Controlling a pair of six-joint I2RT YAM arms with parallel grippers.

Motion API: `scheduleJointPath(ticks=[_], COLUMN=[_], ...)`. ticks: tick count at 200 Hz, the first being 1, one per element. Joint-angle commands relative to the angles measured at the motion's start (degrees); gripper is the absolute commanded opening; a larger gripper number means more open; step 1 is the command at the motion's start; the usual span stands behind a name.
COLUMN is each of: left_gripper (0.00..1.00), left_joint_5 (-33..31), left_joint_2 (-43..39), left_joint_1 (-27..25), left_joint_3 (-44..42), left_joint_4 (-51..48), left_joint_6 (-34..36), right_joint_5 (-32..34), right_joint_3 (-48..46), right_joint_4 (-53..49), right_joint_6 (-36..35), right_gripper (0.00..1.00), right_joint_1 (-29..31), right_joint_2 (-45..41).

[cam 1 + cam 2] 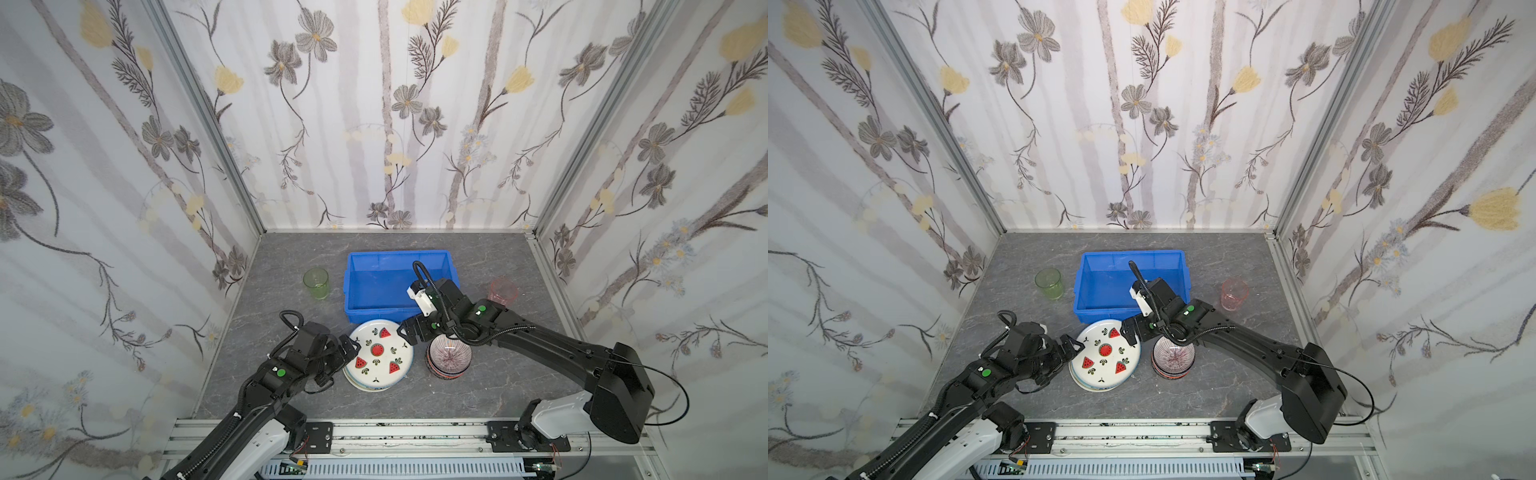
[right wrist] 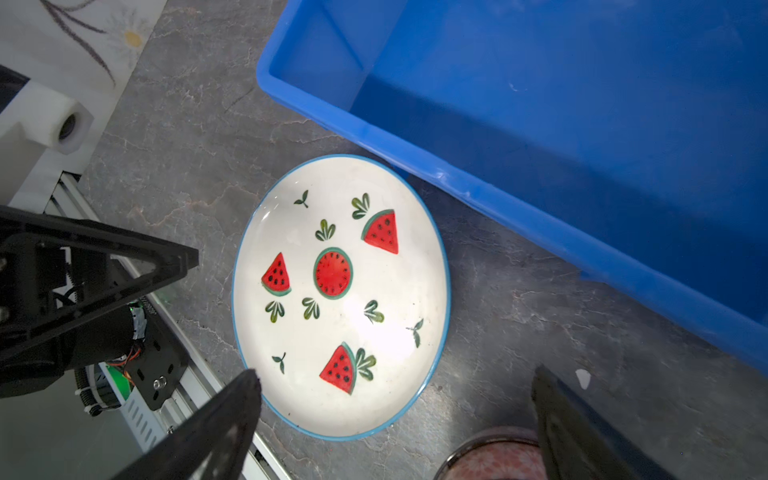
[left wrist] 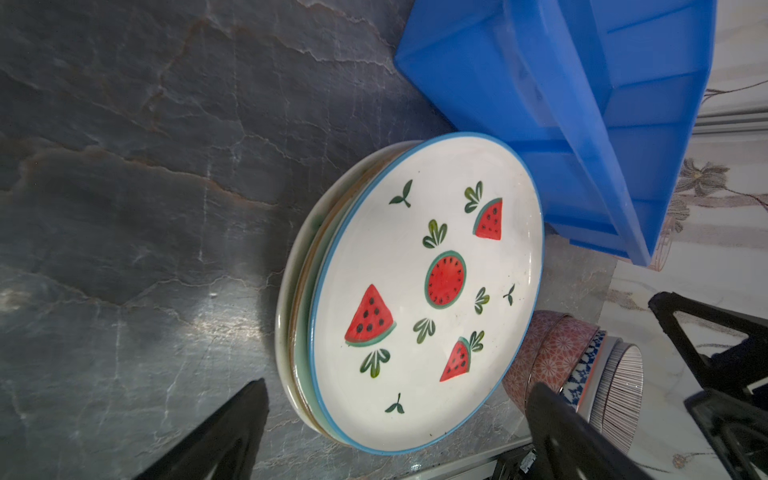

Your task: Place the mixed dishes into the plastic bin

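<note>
A watermelon plate [image 1: 380,354] [image 1: 1105,355] [image 3: 424,291] [image 2: 340,295] tops a stack of plates just in front of the blue plastic bin [image 1: 348,286] [image 1: 1077,291] [image 3: 540,83] [image 2: 457,178], which holds nothing. To the right of the plates stands a stack of patterned bowls [image 1: 450,356] [image 1: 1173,358] [image 3: 582,365] [image 2: 494,457]. My left gripper [image 1: 350,348] [image 1: 1073,347] [image 3: 399,388] is open at the stack's left edge. My right gripper [image 1: 409,330] [image 1: 1129,330] [image 2: 395,372] hangs open over the plate's far right edge, near the bowls.
A green tumbler [image 1: 316,283] [image 1: 1049,284] stands upright left of the bin, a pink tumbler [image 1: 503,291] [image 1: 1234,294] right of it. Floral walls close in three sides. An aluminium rail [image 1: 415,432] runs along the front edge.
</note>
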Motion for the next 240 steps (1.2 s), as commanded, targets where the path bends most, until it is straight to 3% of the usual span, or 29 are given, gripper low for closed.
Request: scheduleJointPath(ticks=[1, 240], left_gripper=[1.0, 1.0], left_joint_5=[-1.2, -1.3], left_joint_2=[-0.7, 2.0], left_joint_1=[-0.1, -0.4], left_joint_3=[-0.7, -1.2], left_joint_4=[0.6, 2.5], left_joint_6=[-1.9, -3.0], right_joint_5=[0.4, -3.6], right_joint_3=[0.6, 2.9], right_joint_4=[3.1, 5.6], right_joint_6=[0.5, 1.4], right_gripper=[1.0, 1.0], right_joint_1=[0.1, 1.3], right_joint_2=[1.9, 11.0])
